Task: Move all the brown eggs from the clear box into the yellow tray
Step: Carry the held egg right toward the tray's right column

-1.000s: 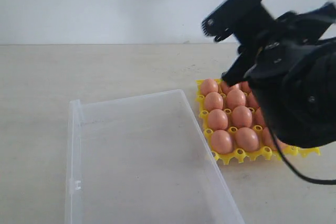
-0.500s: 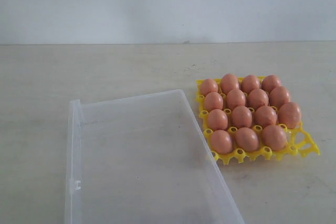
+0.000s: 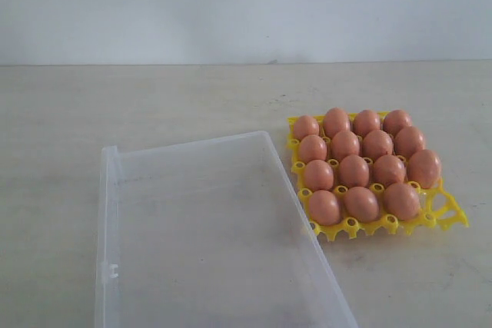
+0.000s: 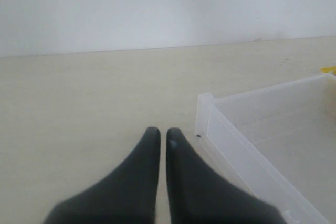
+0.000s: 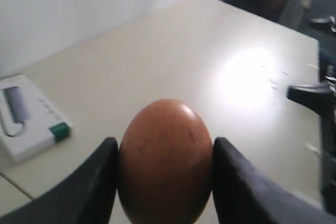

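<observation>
The pale table (image 3: 154, 97) fills most of the exterior view, with a plain wall behind it. The clear box (image 3: 192, 228) lies toward the near left and runs off the near edge of that view. Its low walls and a small latch tab on the left side are visible.

Just beside the box's right wall sits the yellow tray (image 3: 369, 226), a grid of 4 by 4 cups. In it 15 brown eggs (image 3: 354, 170) stand on end, 1 to a cup. The near right corner cup (image 3: 442, 209) shows only bare yellow lattice.

Neither arm appears in the exterior view.

The left claw (image 4: 163, 132) hangs above bare table near a corner of the clear box. Its 2 dark fingers are clenched together with only a thin slit between them, and they grasp nothing.

The right claw (image 5: 164, 142) grasps a single brown egg (image 5: 165, 171). The egg sits upright (narrow end up), pinched between the 2 dark fingers that press its sides. Beyond it lies open tabletop with a bright glare patch, and a small white packet (image 5: 29, 116) with a green tab lies there. The dark shapes at the far edge are too blurred to name.
</observation>
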`<control>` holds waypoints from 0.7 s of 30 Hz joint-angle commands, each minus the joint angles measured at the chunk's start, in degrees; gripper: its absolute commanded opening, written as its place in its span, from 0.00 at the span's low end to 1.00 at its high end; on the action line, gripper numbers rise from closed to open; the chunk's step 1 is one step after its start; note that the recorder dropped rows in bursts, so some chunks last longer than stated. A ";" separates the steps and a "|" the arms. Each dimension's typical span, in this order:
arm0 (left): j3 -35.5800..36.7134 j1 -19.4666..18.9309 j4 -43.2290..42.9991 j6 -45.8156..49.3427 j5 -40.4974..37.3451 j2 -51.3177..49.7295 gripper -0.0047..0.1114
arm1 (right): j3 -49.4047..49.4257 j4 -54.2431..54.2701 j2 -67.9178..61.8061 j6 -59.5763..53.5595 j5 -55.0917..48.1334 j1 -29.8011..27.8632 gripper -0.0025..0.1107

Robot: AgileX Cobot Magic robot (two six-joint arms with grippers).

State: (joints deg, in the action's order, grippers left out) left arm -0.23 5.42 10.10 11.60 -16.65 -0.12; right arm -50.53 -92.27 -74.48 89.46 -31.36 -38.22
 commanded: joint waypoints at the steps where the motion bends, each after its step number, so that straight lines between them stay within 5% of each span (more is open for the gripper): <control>1: 0.23 0.46 -0.10 0.03 0.40 0.12 0.08 | -3.33 -7.67 1.12 7.51 21.35 -0.03 0.02; 11: 0.23 0.46 -0.10 0.03 0.40 0.12 0.08 | -18.51 -7.67 -2.78 -9.00 69.87 0.41 0.02; 21: 0.23 0.46 -0.10 0.03 0.40 0.12 0.08 | -13.55 -7.67 -0.80 -41.74 72.08 12.89 0.02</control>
State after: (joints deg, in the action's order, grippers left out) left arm -0.23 5.42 10.10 11.60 -16.65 -0.12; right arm -66.41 -99.87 -76.13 57.97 41.37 -29.43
